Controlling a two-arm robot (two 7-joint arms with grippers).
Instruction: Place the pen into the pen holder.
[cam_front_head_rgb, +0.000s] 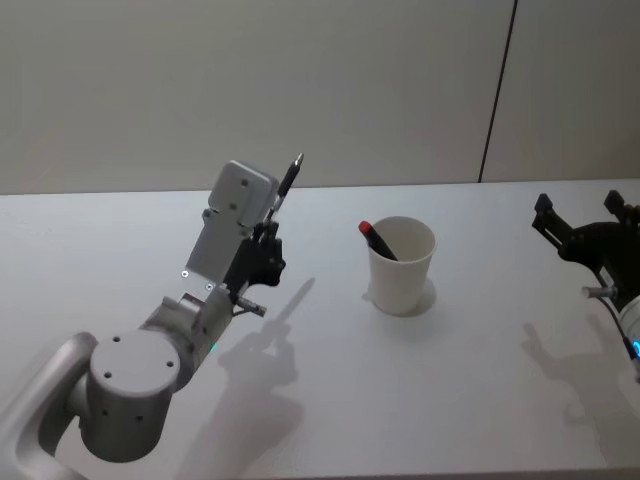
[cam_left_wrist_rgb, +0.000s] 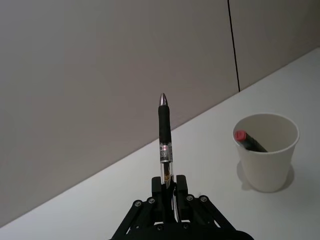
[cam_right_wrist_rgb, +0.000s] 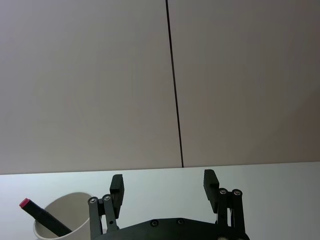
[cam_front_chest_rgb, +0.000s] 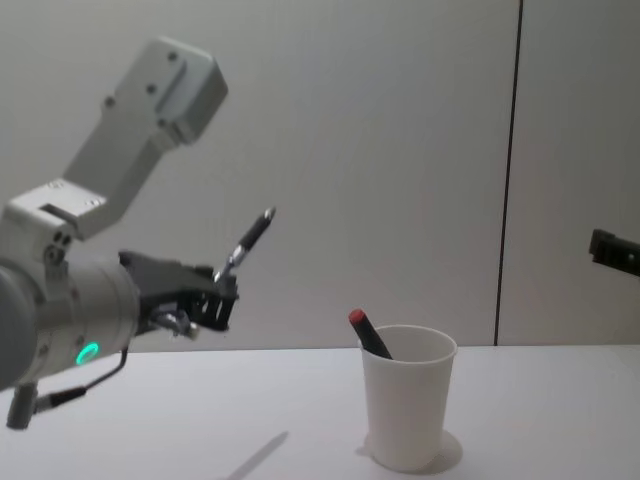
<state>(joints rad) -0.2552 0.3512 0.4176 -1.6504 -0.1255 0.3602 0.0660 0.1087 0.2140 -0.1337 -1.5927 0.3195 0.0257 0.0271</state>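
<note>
Pinching clear-barrelled pen (cam_left_wrist_rgb: 165, 142), left end effector (cam_left_wrist_rgb: 169, 188), pen holder (cam_left_wrist_rgb: 267, 167), right end effector (cam_right_wrist_rgb: 163, 181) spread

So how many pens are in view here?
2. One pen is held above the table in the left gripper, left of the pen holder; a red-capped pen leans inside it.

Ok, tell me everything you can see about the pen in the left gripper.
The pen is slim, with a silver pointed tip, a black rubbery grip and a clear, plastic-looking barrel bearing a small label. The left gripper is shut on its lower end, so the tip points up, leaning toward the white cup on its right. It is held in the air above the table, touching nothing but the gripper.
</note>
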